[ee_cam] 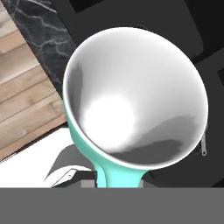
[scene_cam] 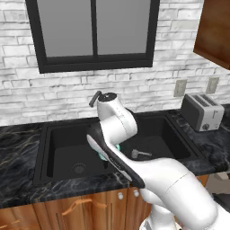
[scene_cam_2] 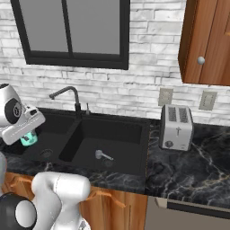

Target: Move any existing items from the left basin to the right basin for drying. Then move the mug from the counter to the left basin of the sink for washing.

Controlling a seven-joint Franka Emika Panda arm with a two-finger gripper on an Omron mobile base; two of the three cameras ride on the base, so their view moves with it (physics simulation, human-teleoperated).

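Your first step looks done: the utensil lies in the right basin, at about 10 o'clock from its drain. Your gripper is closed on the mug, which hangs over the left basin, clear of the bench. What's left is lowering and releasing it.
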